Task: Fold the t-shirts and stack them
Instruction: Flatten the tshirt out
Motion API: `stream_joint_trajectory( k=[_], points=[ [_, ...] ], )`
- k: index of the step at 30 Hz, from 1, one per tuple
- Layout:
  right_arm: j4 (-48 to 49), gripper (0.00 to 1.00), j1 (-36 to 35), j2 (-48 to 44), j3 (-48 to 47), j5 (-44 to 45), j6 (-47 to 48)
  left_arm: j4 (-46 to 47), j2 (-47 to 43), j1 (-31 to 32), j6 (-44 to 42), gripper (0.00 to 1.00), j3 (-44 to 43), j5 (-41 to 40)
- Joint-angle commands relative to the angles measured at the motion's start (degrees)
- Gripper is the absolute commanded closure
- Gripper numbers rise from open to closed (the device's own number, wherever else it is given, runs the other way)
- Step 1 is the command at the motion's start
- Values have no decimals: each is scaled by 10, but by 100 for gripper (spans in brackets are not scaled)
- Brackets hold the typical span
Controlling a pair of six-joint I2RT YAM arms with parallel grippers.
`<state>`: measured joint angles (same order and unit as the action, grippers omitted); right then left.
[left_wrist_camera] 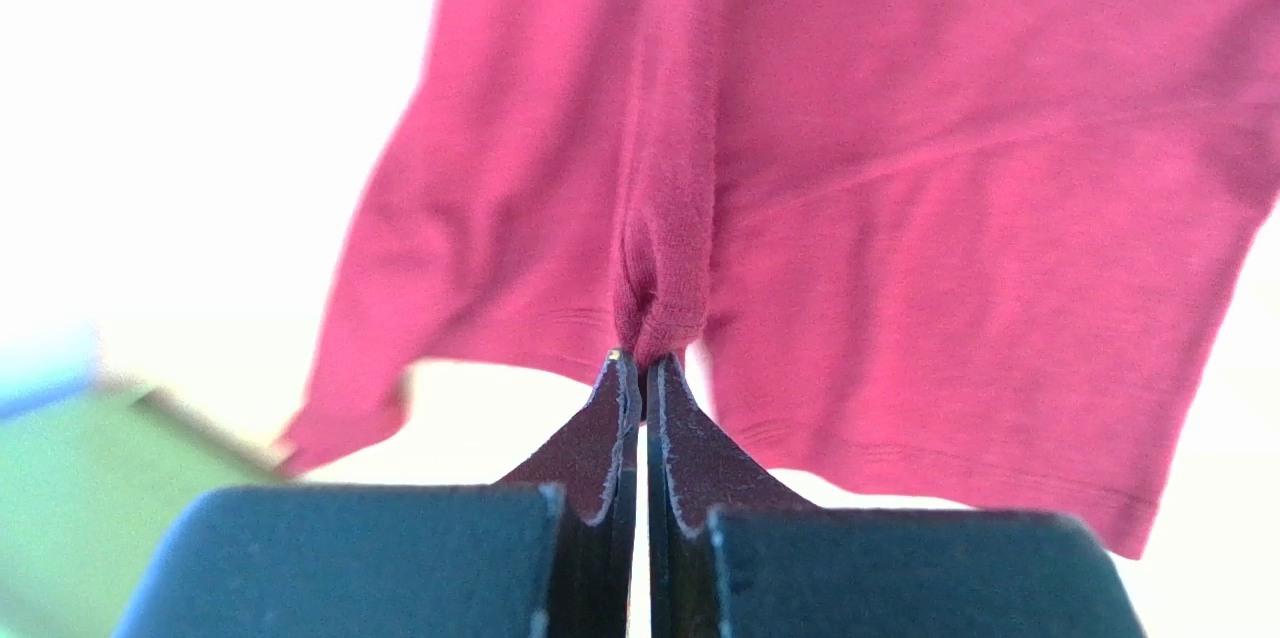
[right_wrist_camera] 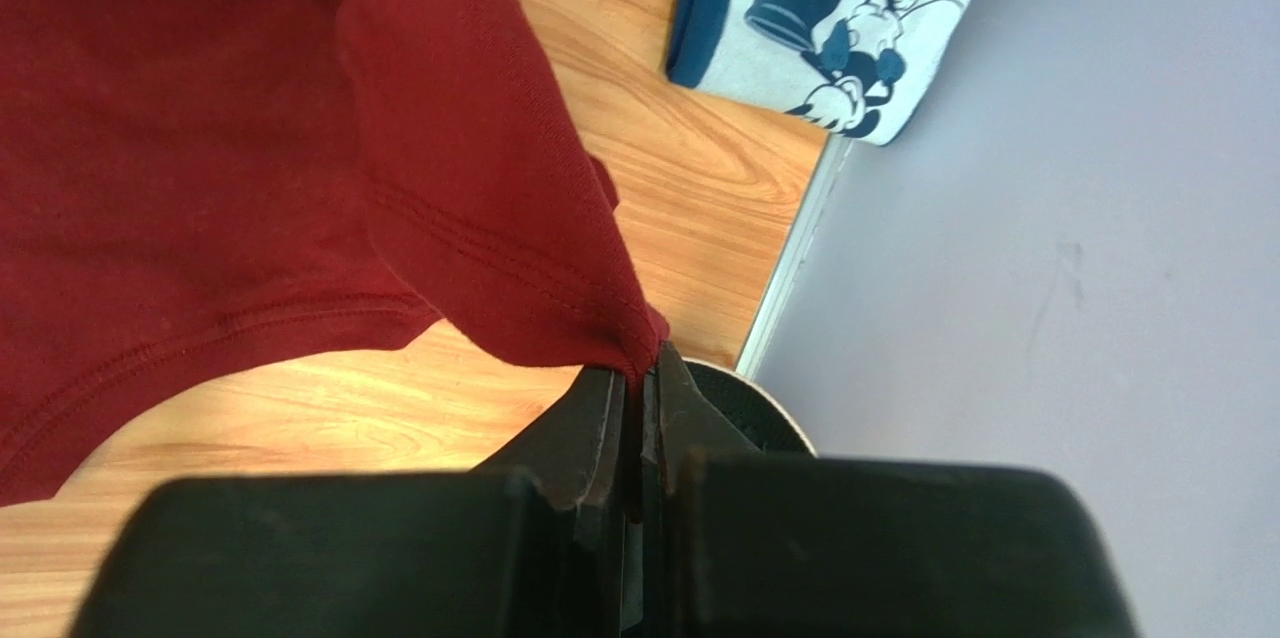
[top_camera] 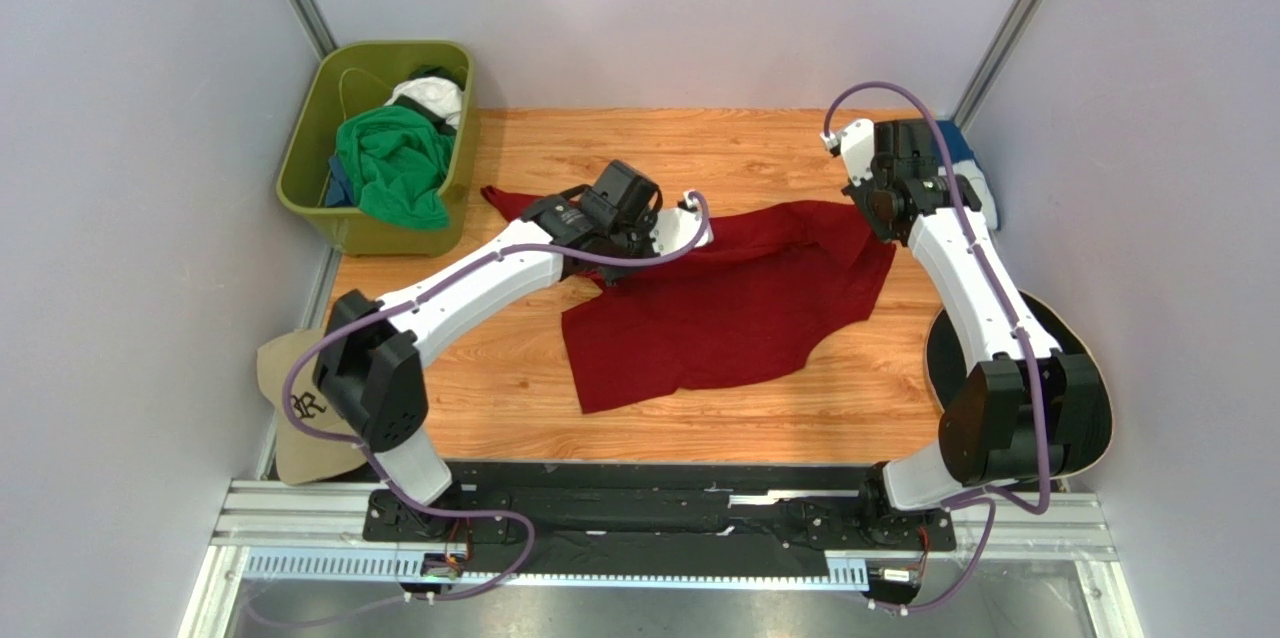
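Cloth of this kind is light, limp and floppy: the dark red t-shirt, lying crumpled across the middle of the counter in the top view, will sag from whatever point holds it. It is best taken at hems, seams or corners, where doubled fabric gives a firmer bite and is less likely to slip out. The left gripper has its fingers pressed together on a gathered ridge of the red fabric at the centre of the left wrist view. The right gripper likewise pinches a stitched hem corner at the lower centre of its view. With two pinches well apart, the shirt should pull flat rather than bunch. The green t-shirt lies heaped in the olive bin at the upper left of the top view. The navy-blue t-shirt lies at the top of the right wrist view, its white cartoon print showing. No brand tag or readable words appear. The tan cap at lower left carries a dark emblem, probably a logo, too small to read.
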<state>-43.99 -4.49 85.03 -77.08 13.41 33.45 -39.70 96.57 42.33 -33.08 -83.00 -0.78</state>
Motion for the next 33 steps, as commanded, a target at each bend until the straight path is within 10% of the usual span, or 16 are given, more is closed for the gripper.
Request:
stream_joint_trajectory(
  k=[1,11,33],
  points=[
    [-5,100,-3,-28,-40,19,8,47,-54,-33,10,100,0,-67],
    [-36,100,-3,-37,-213,15,-7,137,-251,-182,33,100,-42,-113],
    [-87,100,-3,-87,-497,-22,12,88,-316,-186,19,100,-160,-141]
  ],
)
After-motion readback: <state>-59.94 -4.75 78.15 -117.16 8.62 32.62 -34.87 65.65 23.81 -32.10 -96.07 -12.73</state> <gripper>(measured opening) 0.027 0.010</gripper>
